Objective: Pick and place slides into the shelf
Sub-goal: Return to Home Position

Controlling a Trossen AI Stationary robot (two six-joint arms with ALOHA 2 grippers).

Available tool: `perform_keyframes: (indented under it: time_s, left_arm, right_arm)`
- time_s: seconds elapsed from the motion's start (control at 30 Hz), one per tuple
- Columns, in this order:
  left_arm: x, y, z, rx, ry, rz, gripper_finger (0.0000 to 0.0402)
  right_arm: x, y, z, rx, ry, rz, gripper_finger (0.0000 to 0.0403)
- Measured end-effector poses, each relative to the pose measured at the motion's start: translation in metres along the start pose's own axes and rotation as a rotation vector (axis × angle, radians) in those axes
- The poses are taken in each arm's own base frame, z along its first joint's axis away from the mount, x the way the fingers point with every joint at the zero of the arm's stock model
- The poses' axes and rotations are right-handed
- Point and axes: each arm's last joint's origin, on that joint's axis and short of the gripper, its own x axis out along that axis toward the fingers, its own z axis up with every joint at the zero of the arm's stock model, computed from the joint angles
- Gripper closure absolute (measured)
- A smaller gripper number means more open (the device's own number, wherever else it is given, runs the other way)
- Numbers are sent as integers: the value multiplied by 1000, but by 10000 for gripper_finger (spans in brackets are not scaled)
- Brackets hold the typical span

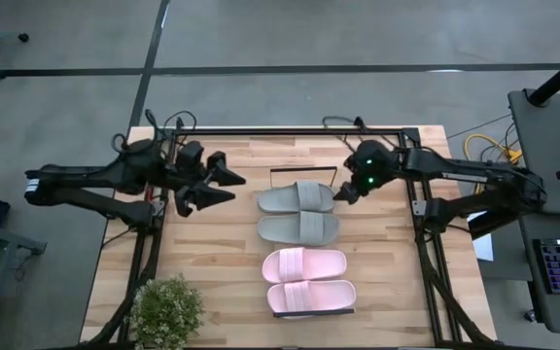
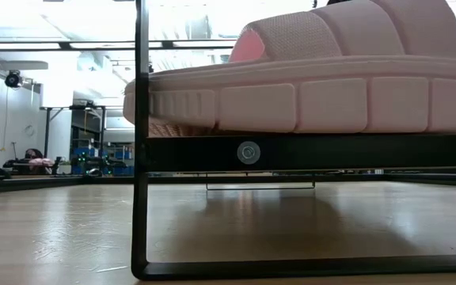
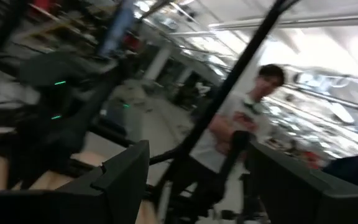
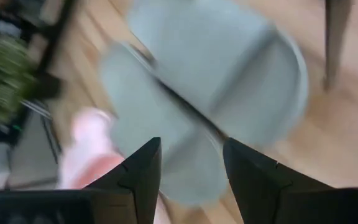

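Observation:
Four slides lie side by side on the shelf (image 1: 299, 170), whose black wire frame (image 2: 141, 158) carries them above the table. The grey pair (image 1: 297, 212) is on the far side and the pale pink pair (image 1: 307, 280) on the near side. One pink slide (image 2: 315, 79) fills the low view, resting by its sole on the shelf. My right gripper (image 1: 343, 192) hovers open at the right end of the far grey slide (image 4: 216, 74). My left gripper (image 1: 238, 186) is open, raised left of the grey pair, pointing right.
A potted plant (image 1: 166, 311) stands at the table's near left corner. Black frame posts run along the left and right table edges (image 1: 418, 209). A person (image 3: 241, 118) stands in the room beyond the table. Bare wood lies left of the shelf.

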Motion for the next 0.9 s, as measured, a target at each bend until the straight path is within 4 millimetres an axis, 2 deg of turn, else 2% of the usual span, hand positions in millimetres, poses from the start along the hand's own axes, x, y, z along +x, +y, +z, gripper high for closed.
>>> perform_keyframes:
  time_s: [0.27, 0.53, 0.7, 0.9]
  left_arm:
    - [-20, -4, 4, 41, -37, 129, 147]
    - [-35, -2, 0, 32, -47, 274, 148]
    - [-45, -2, 0, 34, -60, 355, 149]
    - [-57, 0, -4, 29, -65, 452, 156]
  right_arm:
    - [-52, 27, 4, -74, -322, 201, 245]
    - [-108, 37, -13, -110, -605, 308, 287]
    - [-131, 37, -26, -138, -699, 342, 327]
    - [-148, 36, -35, -186, -781, 363, 380]
